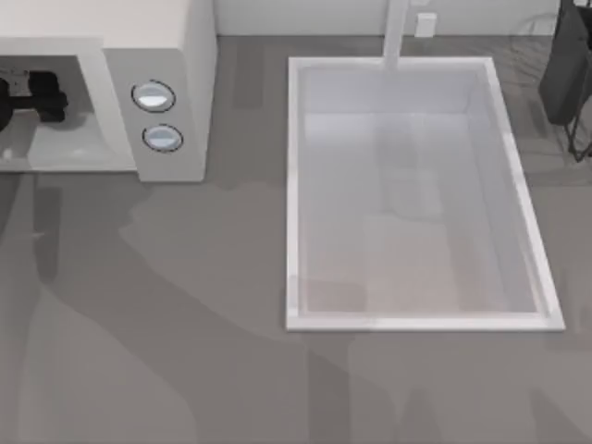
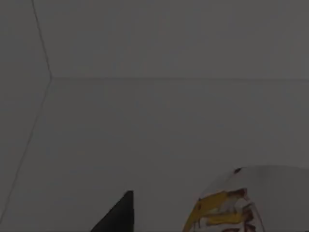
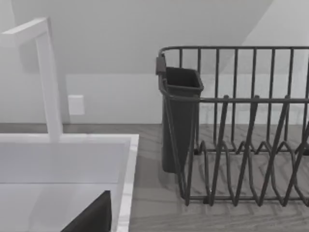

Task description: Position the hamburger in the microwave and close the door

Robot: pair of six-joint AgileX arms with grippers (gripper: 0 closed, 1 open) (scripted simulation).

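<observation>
while left gripper (image 1: 28, 97) reaches inside microwave (image 1: 176, 55) cavity at far left of table, cannot tell whether fingers apart or together. hamburger (image 2: 231, 205) sits on grey cavity floor just beside one dark fingertip (image 2: 118, 215) in left wrist view, contact unclear. sink (image 1: 296, 203) fills middle-right of table, tap (image 1: 398, 32) at far edge. dish rack (image 3: 241, 145) stands right of sink. right wrist view faces sink and rack; right fingers' state cannot tell.
</observation>
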